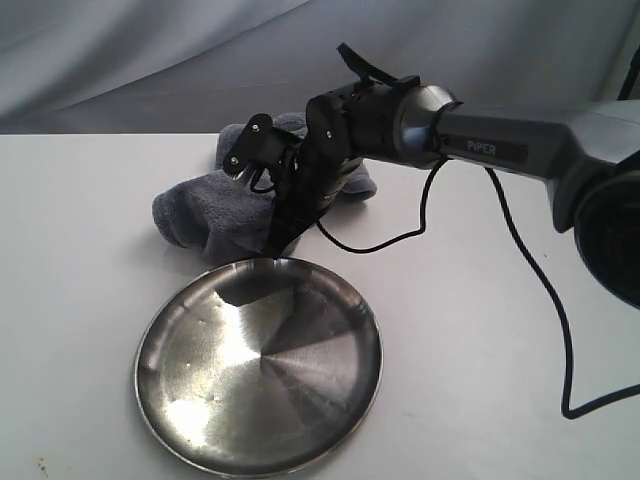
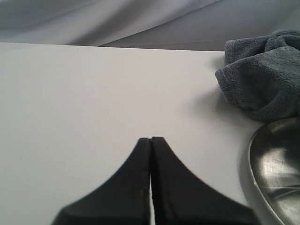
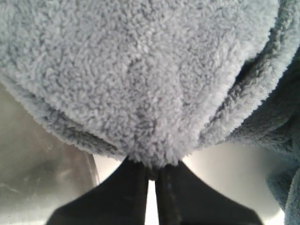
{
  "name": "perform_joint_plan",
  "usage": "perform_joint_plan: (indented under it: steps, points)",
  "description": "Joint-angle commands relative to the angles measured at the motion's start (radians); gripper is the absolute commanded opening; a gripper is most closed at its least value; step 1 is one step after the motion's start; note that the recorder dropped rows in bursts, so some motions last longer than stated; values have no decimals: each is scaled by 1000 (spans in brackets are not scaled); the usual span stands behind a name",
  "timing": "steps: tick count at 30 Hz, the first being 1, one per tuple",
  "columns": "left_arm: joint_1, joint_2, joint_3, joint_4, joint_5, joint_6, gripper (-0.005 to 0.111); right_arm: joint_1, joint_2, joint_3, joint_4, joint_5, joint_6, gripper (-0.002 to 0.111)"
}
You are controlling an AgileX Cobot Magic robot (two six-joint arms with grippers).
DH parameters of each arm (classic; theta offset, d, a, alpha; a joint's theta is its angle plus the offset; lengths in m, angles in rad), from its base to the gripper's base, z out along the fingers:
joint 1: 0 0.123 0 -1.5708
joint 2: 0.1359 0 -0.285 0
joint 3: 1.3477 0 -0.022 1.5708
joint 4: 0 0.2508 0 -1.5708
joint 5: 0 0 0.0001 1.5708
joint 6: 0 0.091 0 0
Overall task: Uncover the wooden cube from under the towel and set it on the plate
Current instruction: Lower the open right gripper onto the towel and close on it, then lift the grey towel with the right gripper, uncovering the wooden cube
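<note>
The fluffy grey-blue towel (image 1: pixel 200 210) lies bunched on the white table just behind the steel plate (image 1: pixel 260 365). My right gripper (image 1: pixel 275 245) reaches down at the towel's near edge, right by the plate's far rim. In the right wrist view the gripper (image 3: pixel 152 171) is shut on a tuft of the towel (image 3: pixel 140 70), with the plate (image 3: pixel 37 164) beside it. My left gripper (image 2: pixel 151 139) is shut and holds nothing, over bare table, with the towel (image 2: pixel 262 75) and the plate (image 2: pixel 276 164) off to one side. The wooden cube is hidden.
A black cable (image 1: pixel 530 260) trails from the right arm across the table on the right. A grey cloth backdrop (image 1: pixel 150 60) hangs behind the table's far edge. The left arm does not show in the exterior view.
</note>
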Motion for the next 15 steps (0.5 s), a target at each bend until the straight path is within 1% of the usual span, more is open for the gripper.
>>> perform_joint_plan:
  steps: [1, 8, 15]
  points:
    - [-4, -3, 4, 3, -10, -4, 1, 2, -26, 1, -8, 16, 2, 0]
    - [-4, -3, 4, 3, -10, -4, 1, 2, -95, 1, -8, 61, 0, 0]
    - [-4, -3, 4, 3, -10, -4, 1, 2, -153, 1, 45, 1, -4, 0]
